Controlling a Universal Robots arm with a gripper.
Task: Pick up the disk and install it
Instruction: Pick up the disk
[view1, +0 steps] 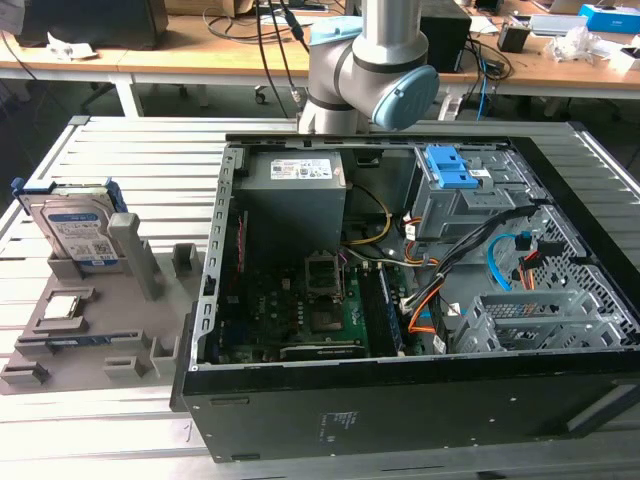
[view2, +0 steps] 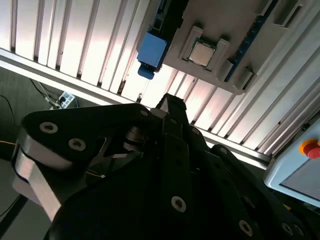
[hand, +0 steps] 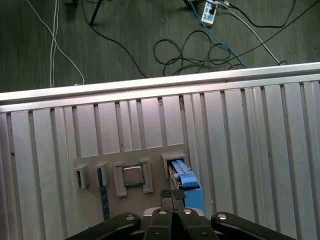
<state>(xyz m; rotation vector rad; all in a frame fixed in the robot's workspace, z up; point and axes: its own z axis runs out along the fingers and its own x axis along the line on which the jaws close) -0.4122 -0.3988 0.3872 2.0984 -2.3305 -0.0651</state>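
Because the hard disk (view1: 75, 235) stands in its gray holder (view1: 105, 330) outside the computer case (view1: 400, 410), nothing is done yet, and the gripper (hand: 172, 194) is squeezed together, empty.

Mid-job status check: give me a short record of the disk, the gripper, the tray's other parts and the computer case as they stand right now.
disk: standing on edge in the grey tray, at the exterior view's left; not picked up
gripper: shut, holding nothing, pointed down at the tray beside the disk's blue rail in the first wrist view
processor chip: seated in its tray pocket
memory stick: lying in its tray slot
computer case: open, lying on the slotted table, on the exterior view's right of the tray
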